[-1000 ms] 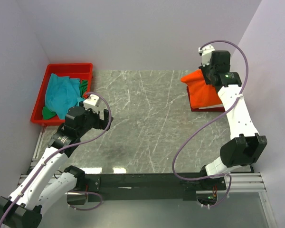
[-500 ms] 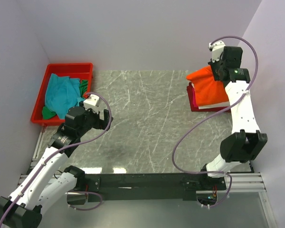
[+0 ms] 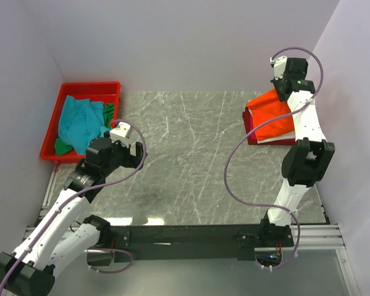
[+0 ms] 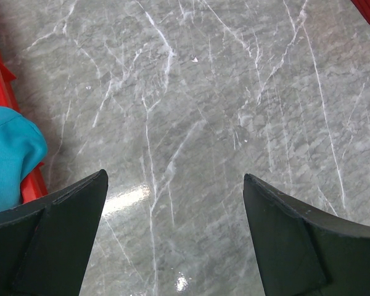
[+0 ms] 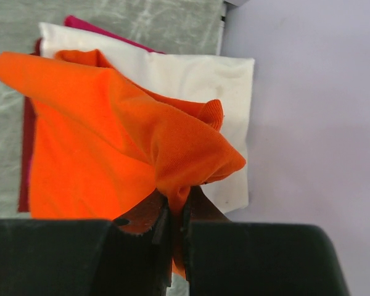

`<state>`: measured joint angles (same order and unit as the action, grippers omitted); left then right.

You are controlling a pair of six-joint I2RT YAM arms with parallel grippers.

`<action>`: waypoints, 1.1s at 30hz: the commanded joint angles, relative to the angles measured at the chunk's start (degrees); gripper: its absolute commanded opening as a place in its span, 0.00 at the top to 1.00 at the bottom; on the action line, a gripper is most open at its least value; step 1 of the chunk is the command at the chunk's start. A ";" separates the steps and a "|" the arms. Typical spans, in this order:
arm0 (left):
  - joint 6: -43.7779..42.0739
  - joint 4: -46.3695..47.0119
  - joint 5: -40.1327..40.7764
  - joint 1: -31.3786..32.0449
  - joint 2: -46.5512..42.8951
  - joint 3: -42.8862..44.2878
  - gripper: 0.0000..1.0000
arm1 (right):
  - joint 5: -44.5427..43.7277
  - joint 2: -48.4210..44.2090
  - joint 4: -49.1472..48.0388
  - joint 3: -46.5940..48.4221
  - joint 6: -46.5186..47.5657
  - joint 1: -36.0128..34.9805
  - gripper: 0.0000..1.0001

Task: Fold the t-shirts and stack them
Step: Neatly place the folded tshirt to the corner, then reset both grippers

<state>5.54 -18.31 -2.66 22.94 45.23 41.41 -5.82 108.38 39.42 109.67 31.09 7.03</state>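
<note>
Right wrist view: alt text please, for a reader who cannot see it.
The right tool, shut, pinches a fold of the orange t-shirt, which drapes over a folded white t-shirt on a magenta-red one. The stack lies on the marble table beside a lilac wall.

High top view and close right-wrist view share the orange t-shirt (image 3: 268,117) (image 5: 98,148).

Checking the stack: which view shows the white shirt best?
Right wrist: the white shirt lies flat beneath the orange shirt, much of it bare. The top view shows only a thin edge; the left wrist, nothing.
</note>
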 commanded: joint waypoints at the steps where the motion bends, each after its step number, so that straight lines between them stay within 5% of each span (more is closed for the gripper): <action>1: -0.71 1.87 0.46 0.00 -0.06 -0.19 0.04 | -6.29 1.04 -6.01 3.19 1.25 0.27 1.00; 4: -0.79 1.87 0.37 0.00 0.12 -0.19 0.04 | -12.33 2.62 -9.17 1.78 1.52 0.09 0.95; 5: -0.79 1.87 0.37 0.00 0.21 -0.19 0.04 | -14.20 2.98 -11.79 1.08 1.34 -0.08 0.70; 6: -0.79 1.87 0.28 0.00 0.29 -0.19 0.04 | -16.39 3.59 -13.47 -0.58 1.34 -0.17 0.58; 11: -0.71 1.96 0.11 0.00 0.29 -0.19 0.04 | -26.69 1.84 -22.79 -5.42 2.31 -1.84 0.29; 16: -0.62 1.78 0.37 0.00 -0.14 -0.19 0.03 | -19.08 -0.44 -14.75 0.00 -3.38 -2.28 0.28; 18: 0.08 1.87 0.72 0.00 -0.49 -0.19 0.03 | -5.35 -1.93 -5.79 1.16 -4.37 -2.28 0.28; 21: 1.57 2.83 0.72 -0.52 -1.63 -0.62 0.01 | 14.26 -11.30 -3.20 -9.06 -3.93 -2.28 0.27; 28: 8.51 4.68 3.96 -4.21 -3.05 -0.89 0.00 | 42.00 -31.27 -15.49 -36.25 -7.88 -2.54 0.23; 33: 11.68 5.47 4.50 -9.75 -4.10 -0.27 0.00 | 35.12 -47.08 -27.72 -51.37 -13.76 -3.69 0.16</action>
<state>13.67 -16.16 0.05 15.35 42.65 40.49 27.97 67.85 22.09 63.22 22.57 3.44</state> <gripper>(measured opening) 0.995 0.829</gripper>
